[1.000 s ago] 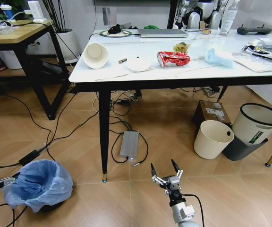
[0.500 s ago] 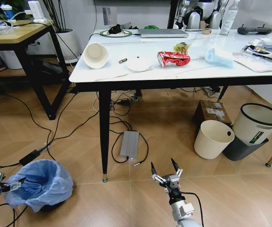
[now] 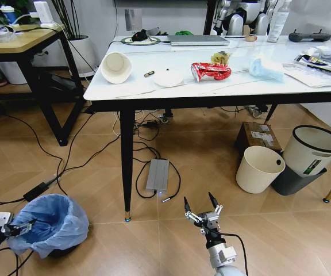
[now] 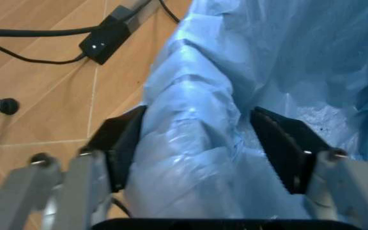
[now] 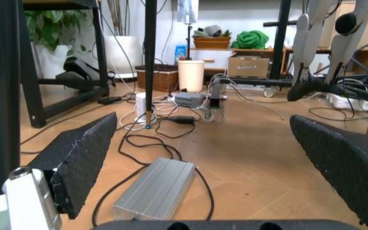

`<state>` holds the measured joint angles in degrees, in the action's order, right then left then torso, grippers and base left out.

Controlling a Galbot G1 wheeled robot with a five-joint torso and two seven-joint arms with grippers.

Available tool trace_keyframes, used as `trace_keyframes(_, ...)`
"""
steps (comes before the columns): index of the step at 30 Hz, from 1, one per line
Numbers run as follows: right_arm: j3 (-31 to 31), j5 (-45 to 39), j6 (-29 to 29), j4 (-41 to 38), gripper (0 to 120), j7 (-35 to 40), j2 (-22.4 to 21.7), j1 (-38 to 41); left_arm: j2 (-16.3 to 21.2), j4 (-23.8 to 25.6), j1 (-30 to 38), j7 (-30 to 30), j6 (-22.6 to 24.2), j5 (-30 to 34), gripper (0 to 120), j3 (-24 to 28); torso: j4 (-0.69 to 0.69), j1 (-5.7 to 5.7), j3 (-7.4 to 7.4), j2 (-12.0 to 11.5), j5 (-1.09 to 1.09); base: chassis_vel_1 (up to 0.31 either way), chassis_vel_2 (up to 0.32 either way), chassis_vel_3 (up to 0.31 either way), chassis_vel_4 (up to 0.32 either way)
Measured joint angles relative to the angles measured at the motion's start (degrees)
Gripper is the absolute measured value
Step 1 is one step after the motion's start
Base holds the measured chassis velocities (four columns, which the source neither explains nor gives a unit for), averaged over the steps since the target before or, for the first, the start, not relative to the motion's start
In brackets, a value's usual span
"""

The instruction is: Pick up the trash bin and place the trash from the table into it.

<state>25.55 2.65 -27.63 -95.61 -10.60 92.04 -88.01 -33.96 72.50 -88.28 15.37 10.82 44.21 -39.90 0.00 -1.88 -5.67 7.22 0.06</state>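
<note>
Trash bin (image 3: 49,224) sits on the floor at 8 o'clock, left gripper (image 4: 206,143) spread astride its rim; right gripper (image 3: 201,210) spread, idle; trash (image 3: 210,71) untouched on the table (image 3: 269,83).

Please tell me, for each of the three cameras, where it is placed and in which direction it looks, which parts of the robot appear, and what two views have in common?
Head view: on the head, facing forward and down at the table and floor; left gripper at the trash bin, right gripper low, open.
Left wrist view: on the left wrist, facing down at the bin's rim; fingers straddle it, open.
Right wrist view: on the right wrist, facing level along the floor; fingers open.
Shared: the silver box shows in head and right wrist views.
</note>
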Motion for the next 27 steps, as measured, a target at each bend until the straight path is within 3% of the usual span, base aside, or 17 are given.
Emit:
trace_keyframes(18,0.0,-0.1,0.4,-1.4,100,0.0,0.0,-0.3,-0.8,-0.7,0.1,0.1,1.1,-2.2,1,-0.4,0.00,0.00,0.00,0.0,-0.02,0.000,0.000,0.000,0.000)
trace_keyframes(27,0.0,-0.2,0.5,-1.8,100,0.0,0.0,-0.4,-1.3,-0.2,0.0,-0.1,1.2,-3.2,0,-0.6,0.01,0.00,0.00,0.0,-0.05,0.000,0.000,0.000,0.000)
